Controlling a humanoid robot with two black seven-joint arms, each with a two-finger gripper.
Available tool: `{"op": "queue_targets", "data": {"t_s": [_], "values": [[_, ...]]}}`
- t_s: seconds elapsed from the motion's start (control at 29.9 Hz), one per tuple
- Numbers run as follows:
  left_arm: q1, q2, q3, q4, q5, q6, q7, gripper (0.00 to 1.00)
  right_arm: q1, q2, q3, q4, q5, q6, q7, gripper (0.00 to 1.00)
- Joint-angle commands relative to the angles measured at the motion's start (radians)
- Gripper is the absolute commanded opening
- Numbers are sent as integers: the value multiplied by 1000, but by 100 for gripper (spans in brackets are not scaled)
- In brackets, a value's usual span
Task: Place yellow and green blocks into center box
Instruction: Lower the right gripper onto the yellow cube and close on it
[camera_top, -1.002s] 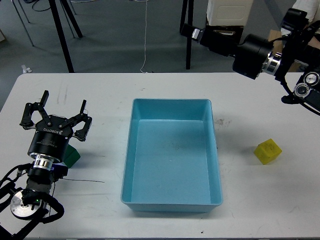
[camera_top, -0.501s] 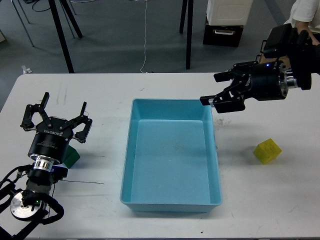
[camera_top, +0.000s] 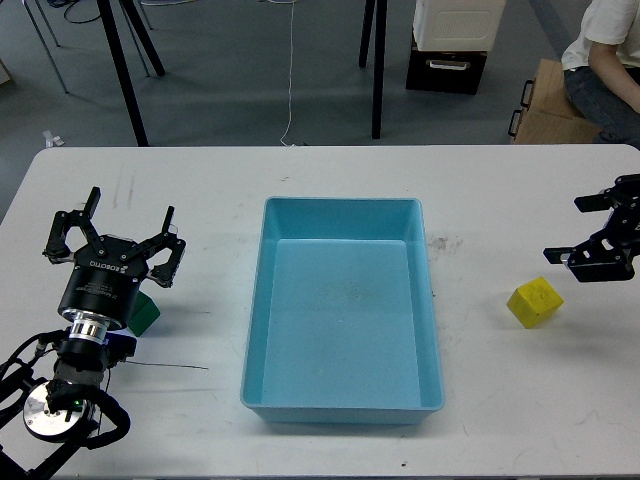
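Observation:
The yellow block (camera_top: 534, 301) lies on the white table to the right of the blue center box (camera_top: 340, 204), which is empty. My right gripper (camera_top: 578, 230) is open at the right edge, just above and right of the yellow block, not touching it. The green block (camera_top: 146, 315) sits at the left, mostly hidden behind my left gripper (camera_top: 112, 236). My left gripper is open and empty, with its fingers spread above the green block.
A thin black wire (camera_top: 170, 364) lies on the table left of the box. Beyond the far table edge stand tripod legs (camera_top: 122, 70), a black and white case (camera_top: 450, 45) and a seated person (camera_top: 605, 50).
My right arm swung from the upper right over the box's far right corner, then out to the right edge near the yellow block. The left arm and both blocks have not moved.

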Motion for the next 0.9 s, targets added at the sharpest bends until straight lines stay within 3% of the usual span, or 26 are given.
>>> {"op": "queue_targets", "data": {"t_s": [0.0, 0.4, 0.87], "values": [[-2, 0, 0, 0, 0, 0, 0, 100, -60, 29, 1, -77, 2, 0, 0, 98], [-4, -2, 0, 3, 0, 2, 0, 100, -140, 182, 5, -203, 6, 0, 0, 98], [-2, -5, 0, 5, 0, 2, 0, 100, -175, 211, 2, -209, 11, 0, 0, 97]]}}
